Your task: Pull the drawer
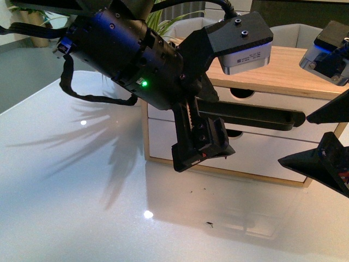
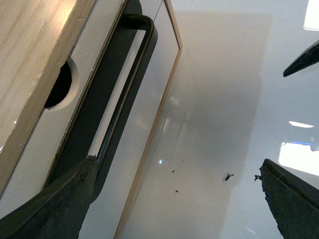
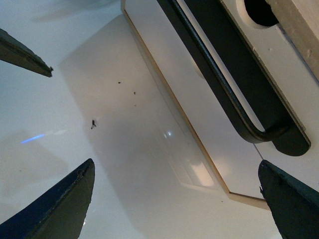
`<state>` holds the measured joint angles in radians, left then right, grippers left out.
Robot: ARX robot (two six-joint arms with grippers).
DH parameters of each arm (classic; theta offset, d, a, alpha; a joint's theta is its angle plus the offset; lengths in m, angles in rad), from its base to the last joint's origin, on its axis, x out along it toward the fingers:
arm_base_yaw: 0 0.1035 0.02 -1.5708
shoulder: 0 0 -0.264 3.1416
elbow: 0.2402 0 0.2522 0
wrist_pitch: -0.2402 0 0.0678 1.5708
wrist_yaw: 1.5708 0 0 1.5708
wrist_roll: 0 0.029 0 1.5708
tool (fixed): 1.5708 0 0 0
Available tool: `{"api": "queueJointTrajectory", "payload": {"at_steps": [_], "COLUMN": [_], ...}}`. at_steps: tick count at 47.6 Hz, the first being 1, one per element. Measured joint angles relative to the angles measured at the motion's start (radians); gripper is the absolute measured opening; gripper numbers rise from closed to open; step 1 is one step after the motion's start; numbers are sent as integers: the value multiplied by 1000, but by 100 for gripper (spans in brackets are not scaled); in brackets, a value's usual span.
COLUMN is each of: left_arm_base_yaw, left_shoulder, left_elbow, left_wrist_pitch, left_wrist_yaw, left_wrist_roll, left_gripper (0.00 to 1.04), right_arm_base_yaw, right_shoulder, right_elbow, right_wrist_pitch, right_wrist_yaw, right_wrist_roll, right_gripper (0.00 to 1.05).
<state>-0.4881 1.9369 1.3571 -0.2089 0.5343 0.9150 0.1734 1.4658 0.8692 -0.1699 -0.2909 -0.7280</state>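
The drawer (image 1: pixel 272 102) is the upper one of a small wood-topped unit, with a white front, a half-round notch (image 1: pixel 242 94) and a long black bar handle (image 1: pixel 256 117). It looks closed. My left gripper (image 1: pixel 203 154) hangs open just in front of the handle's left part. In the left wrist view the gripper (image 2: pixel 174 199) gapes wide, and one finger (image 2: pixel 55 204) lies against the handle (image 2: pixel 127 94). My right gripper (image 1: pixel 322 136) is open off the unit's right end. In the right wrist view the handle's end (image 3: pixel 269 132) lies beyond the open gripper (image 3: pixel 174 199).
Below the drawer is a similar white drawer front (image 1: pixel 262 155) without a handle. The unit stands on a glossy white table (image 1: pixel 82 191) with small dark specks (image 1: pixel 210 224). A green plant (image 1: pixel 163 19) and grey seats (image 1: pixel 289 34) are behind.
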Motion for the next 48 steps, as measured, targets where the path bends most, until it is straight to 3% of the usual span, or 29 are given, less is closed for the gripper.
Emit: {"api": "queueJointTrajectory", "payload": {"at_steps": [26,48], "left_arm_base_yaw": [-2,20], "left_shoulder": [158,214], "left_elbow": [196,241], "left_wrist_pitch": [-105,-120], "left_wrist_yaw": [-78,-105], "left_wrist_roll": [69,97], "left_gripper": [97,97], "right_arm_base_yaw": [-24,-35], "right_shoulder": [48,153], "right_elbow": [22,76], "right_wrist_pitch": [22,64], "right_wrist_yaw": [-32,-50], "right_wrist_roll": [-7,-6], "right_gripper": [96,96]}}
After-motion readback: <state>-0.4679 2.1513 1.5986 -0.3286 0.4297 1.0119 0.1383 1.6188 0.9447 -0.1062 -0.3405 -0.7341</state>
